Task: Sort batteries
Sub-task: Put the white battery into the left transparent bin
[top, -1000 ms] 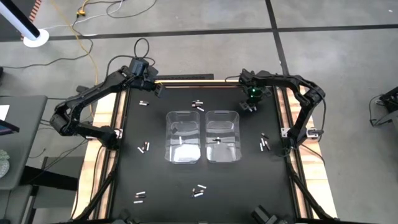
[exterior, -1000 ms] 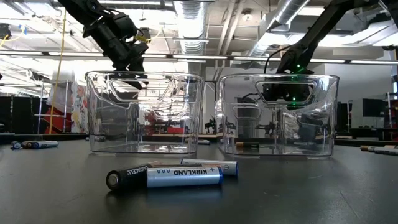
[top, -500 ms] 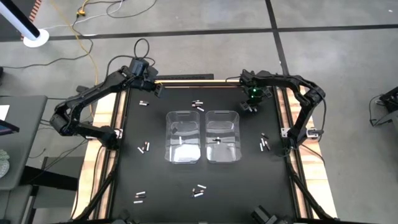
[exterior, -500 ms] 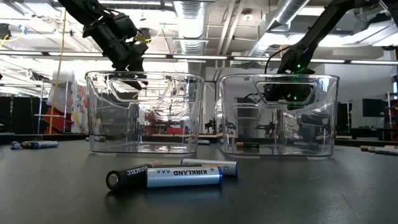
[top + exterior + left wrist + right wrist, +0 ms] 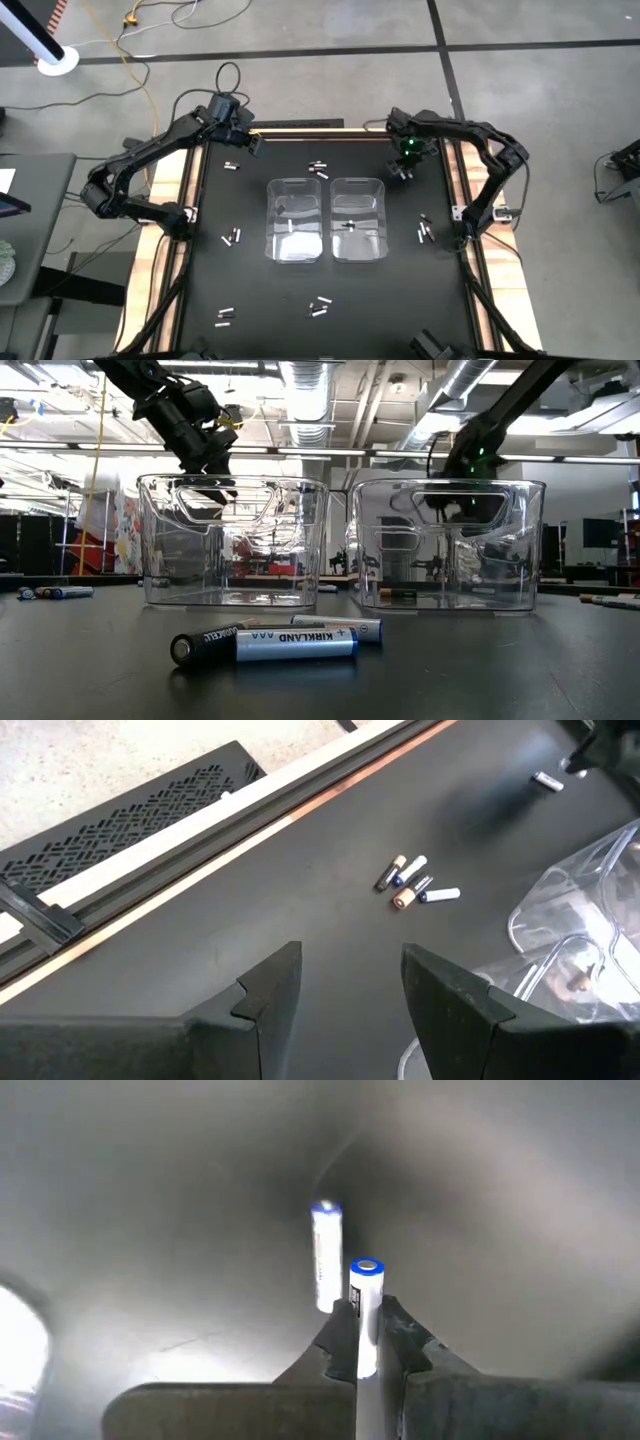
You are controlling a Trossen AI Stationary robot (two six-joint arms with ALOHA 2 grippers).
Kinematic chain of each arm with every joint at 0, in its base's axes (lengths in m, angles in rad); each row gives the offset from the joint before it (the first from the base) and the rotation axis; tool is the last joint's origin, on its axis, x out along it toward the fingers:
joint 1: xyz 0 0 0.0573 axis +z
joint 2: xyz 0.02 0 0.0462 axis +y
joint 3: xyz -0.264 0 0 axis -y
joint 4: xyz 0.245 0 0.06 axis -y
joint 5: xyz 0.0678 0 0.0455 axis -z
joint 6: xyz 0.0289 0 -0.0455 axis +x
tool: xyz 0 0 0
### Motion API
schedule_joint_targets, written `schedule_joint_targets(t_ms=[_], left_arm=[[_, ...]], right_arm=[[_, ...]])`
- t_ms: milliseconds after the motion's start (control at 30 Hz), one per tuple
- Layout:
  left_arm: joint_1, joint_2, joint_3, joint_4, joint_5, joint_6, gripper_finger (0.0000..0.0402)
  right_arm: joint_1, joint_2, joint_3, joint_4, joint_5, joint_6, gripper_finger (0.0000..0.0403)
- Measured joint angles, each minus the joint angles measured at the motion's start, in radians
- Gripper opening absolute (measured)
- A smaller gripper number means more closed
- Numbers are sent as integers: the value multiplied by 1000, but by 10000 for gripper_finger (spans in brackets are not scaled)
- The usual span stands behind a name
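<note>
Near the table's (image 5: pixel 210 290) far right corner the right gripper (image 5: pixel 366 1342) pinches a white battery (image 5: pixel 365 1305), while the left gripper (image 5: pixel 345 982) hovers spread near the far left corner

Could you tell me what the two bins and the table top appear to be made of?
The two bins look like clear, glossy plastic: the room shows straight through their walls, and the rims catch highlights. The table top seems a matte black sheet, perhaps rubber or laminate; it gives only dull reflections under the batteries, so the exact material stays open.
</note>
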Motion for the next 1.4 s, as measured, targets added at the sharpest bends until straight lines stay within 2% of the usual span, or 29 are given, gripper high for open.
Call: schedule_joint_targets(t_ms=[233,467,667,833,967,1067,1167,1400], left_arm=[[0,0,0,-30,-16,0,169],[0,0,0,-35,-40,-22,169],[0,0,0,-72,-40,33,169],[0,-3,0,-108,-40,56,169],[1,-36,0,-132,-49,65,169],[1,-86,0,-158,-74,106,169],[4,-154,0,-188,-94,148,169],[28,-305,0,-283,-98,211,169]], right_arm=[[2,-186,-1,-13,13,4,22],[52,-383,0,-11,16,34,22],[158,-504,1,4,17,59,22],[315,-541,1,132,18,64,22],[454,-525,12,287,18,119,22],[542,-462,74,352,20,147,20],[612,-359,179,351,57,149,17],[713,-38,509,306,61,92,17]])
